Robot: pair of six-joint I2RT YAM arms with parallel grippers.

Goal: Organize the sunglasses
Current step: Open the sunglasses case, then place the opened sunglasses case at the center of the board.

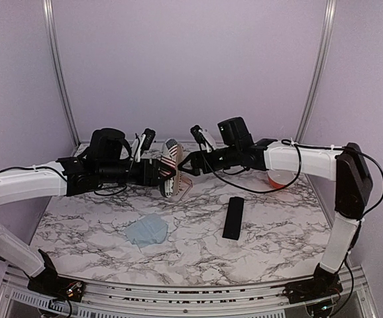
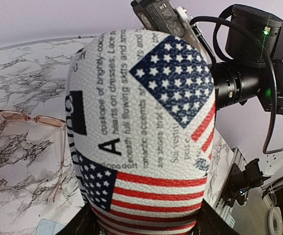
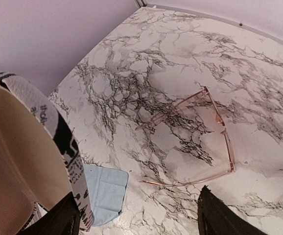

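Note:
A pair of sunglasses (image 3: pixel 225 142) with a thin pinkish see-through frame lies unfolded on the marble table, also visible at the left of the left wrist view (image 2: pixel 31 117). My left gripper (image 2: pixel 146 220) is shut on the stars-and-stripes case (image 2: pixel 146 112) and holds it above the table (image 1: pixel 170 159). The case is open, and its beige inside (image 3: pixel 14 161) faces my right gripper (image 3: pixel 136 220). That gripper is open and hangs over the table just short of the sunglasses, with its left finger (image 3: pixel 58 220) beside the case's rim. No second pair is in view.
A black oblong case (image 1: pixel 232 217) lies on the table (image 1: pixel 277 232) right of centre. A pale blue cloth (image 1: pixel 146 230) lies front left, below the raised case (image 3: pixel 102 193). An orange object (image 1: pixel 281 177) sits behind the right arm. Lilac walls close in the back and sides.

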